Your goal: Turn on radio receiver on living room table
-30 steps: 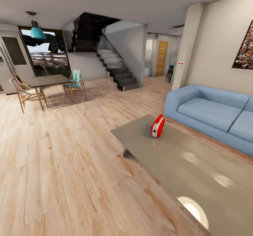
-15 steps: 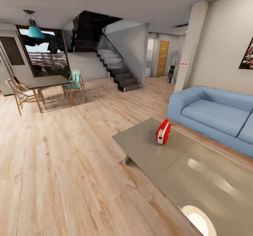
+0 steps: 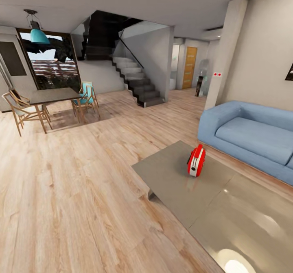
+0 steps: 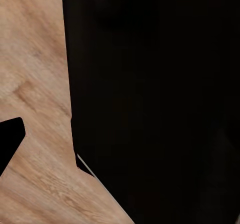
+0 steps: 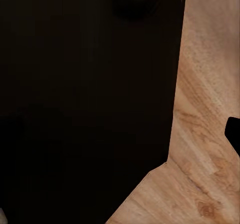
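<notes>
One radio receiver (image 3: 196, 160) stands upright on the table (image 3: 175, 179), near the table's far corner, on the side nearest the sofa. It is bright red with white trim, and its narrow end faces the head camera. A faint red reflection shows on the glossy top just in front of it. The table is one large low slab in grey-taupe, reaching from the middle of the head view to the lower right edge, with a bright round glare (image 3: 234, 265) near the bottom.

Just beyond the table sits one blue sofa (image 3: 252, 137) against the beige wall, and the corner of one dark framed picture (image 3: 289, 73) shows at the right edge. Light wood plank floor (image 3: 73, 183) spreads across the living room to the left.

Well apart, at the far left, one smaller dark table (image 3: 51, 96) stands with wooden chairs (image 3: 20, 110) around it, at least three, under one teal hanging lamp (image 3: 38, 35). One dark staircase (image 3: 134, 80) rises behind, and one orange door (image 3: 189, 68) lies past it.

Both wrist views show a large black shape over plank floor; whether either gripper is wide or narrow cannot be told.
</notes>
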Robot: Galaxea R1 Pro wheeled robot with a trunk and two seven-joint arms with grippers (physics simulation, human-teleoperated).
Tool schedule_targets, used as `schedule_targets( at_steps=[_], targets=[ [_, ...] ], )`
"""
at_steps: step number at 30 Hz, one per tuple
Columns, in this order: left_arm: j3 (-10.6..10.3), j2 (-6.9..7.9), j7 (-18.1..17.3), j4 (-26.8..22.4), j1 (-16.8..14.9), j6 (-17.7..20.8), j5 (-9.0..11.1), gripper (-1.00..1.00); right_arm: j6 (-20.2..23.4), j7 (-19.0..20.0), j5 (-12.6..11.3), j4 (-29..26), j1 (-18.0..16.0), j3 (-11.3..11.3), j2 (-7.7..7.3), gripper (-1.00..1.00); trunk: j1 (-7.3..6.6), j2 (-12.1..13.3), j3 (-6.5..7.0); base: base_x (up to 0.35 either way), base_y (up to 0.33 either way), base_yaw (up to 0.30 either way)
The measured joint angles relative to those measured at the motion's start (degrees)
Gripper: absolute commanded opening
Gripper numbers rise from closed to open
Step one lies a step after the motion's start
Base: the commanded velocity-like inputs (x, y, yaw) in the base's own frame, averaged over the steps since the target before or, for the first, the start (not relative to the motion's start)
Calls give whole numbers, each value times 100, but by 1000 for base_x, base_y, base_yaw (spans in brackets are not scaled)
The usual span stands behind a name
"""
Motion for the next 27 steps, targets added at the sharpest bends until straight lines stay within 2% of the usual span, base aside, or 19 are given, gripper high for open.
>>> schedule_targets(
  at_steps=[27],
  targets=[
    [0,-9,0,-3,0,-1,0,100,-11,1,8,0,0,9,0,100,0,0,0,322,96,0]
  ],
)
